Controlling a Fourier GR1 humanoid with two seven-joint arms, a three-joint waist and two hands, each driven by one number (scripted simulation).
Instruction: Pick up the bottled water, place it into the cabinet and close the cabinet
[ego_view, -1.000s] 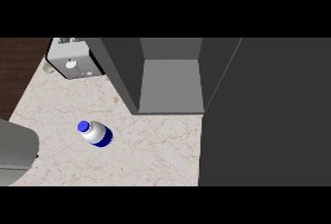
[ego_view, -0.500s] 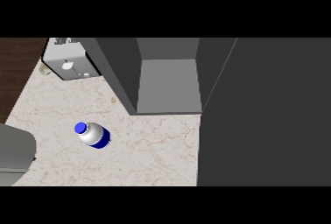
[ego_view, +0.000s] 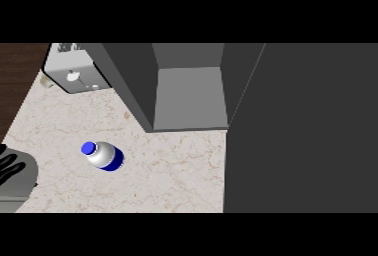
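Observation:
The bottled water (ego_view: 102, 155), a white bottle with a blue cap and blue base band, stands on the marble counter (ego_view: 162, 175), left of centre. Behind it the grey cabinet (ego_view: 190, 97) is open and its inside shelf is bare. The cabinet's dark door (ego_view: 303, 130) is swung out and fills the right side of the view. My left hand (ego_view: 7, 164) shows only as a black sliver at the left edge, in front of a grey rounded object, well apart from the bottle. My right hand does not show.
A silver appliance (ego_view: 70, 75) stands at the back left, against the cabinet's side wall. Dark wood (ego_view: 18, 70) lies beyond the counter's left edge. The open door covers the counter on the right.
My black left hand now shows at the left edge. The bottle and the cabinet door have not moved.

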